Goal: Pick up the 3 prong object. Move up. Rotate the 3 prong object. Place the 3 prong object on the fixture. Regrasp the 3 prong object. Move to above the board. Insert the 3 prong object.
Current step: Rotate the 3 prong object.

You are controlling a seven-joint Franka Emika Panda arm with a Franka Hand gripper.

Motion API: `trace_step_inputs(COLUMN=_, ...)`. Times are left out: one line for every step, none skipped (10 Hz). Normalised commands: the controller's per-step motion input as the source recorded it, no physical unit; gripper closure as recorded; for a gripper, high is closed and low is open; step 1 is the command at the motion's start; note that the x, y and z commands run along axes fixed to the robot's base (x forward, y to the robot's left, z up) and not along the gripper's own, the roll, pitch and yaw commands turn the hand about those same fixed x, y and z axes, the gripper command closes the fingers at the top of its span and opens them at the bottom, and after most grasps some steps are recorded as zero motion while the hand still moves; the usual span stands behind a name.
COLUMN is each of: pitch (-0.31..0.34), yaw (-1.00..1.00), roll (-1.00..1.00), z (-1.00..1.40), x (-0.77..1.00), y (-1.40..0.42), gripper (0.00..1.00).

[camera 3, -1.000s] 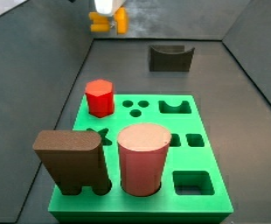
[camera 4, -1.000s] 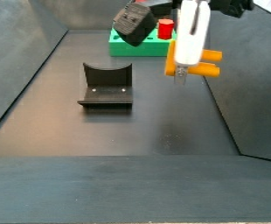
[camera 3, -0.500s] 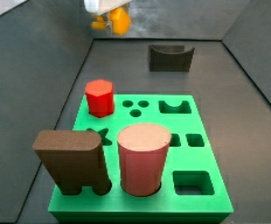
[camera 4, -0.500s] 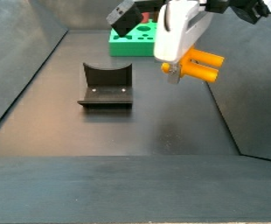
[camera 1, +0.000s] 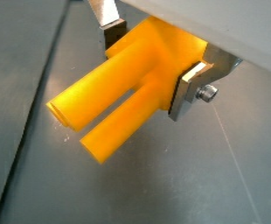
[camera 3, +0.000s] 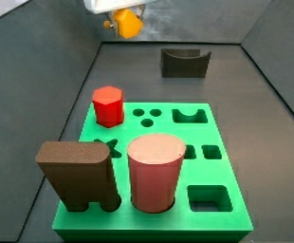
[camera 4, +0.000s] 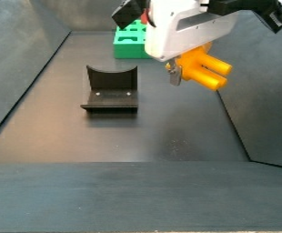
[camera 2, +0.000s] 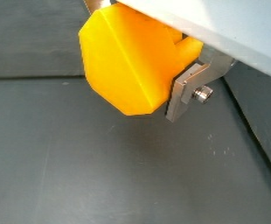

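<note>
My gripper [camera 4: 180, 64] hangs in the air above the dark floor, shut on the yellow-orange 3 prong object [camera 4: 206, 69], whose prongs slant out and slightly down. Both wrist views show the object [camera 1: 117, 94] [camera 2: 126, 61] clamped between the silver fingers [camera 1: 191, 86] [camera 2: 191, 86]. In a side view the gripper [camera 3: 116, 11] and object [camera 3: 129, 23] sit at the far end. The dark grey fixture [camera 4: 109, 88] [camera 3: 184, 62] stands on the floor, apart from the gripper, with nothing on it. The green board [camera 3: 137, 228] [camera 4: 131, 42] lies flat.
On the board stand a red hexagonal peg [camera 3: 106, 104], a big brown block [camera 3: 74, 173] and a pink cylinder [camera 3: 155, 173]. Sloping grey walls [camera 4: 22, 82] enclose the floor on both sides.
The wrist has turned with the object in its grip: the gripper body now shows broadside, and the prongs have swung from level to slanting. The red peg is now hidden behind it in one side view.
</note>
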Motion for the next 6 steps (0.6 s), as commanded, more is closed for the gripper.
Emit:
trace_step_inputs(pitch=-0.025, yaw=-1.00, roll=0.00, z=-0.02, x=0.00, y=0.01, gripper=1.00)
trace_step_inputs(pitch=-0.026, yaw=-1.00, roll=0.00, z=-0.02, x=0.00, y=0.01, gripper=1.00)
trace_step_inputs(pitch=-0.031, yaw=-1.00, roll=0.00, z=-0.02, x=0.00, y=0.01, gripper=1.00)
trace_step_inputs(pitch=-0.033, yaw=-1.00, roll=0.00, z=-0.02, x=0.00, y=0.01, gripper=1.00)
trace_step_inputs(pitch=-0.039, yaw=-1.00, roll=0.00, z=-0.02, x=0.00, y=0.01, gripper=1.00)
trace_step_inputs(pitch=-0.045, yaw=-1.00, roll=0.00, z=-0.02, x=0.00, y=0.01, gripper=1.00)
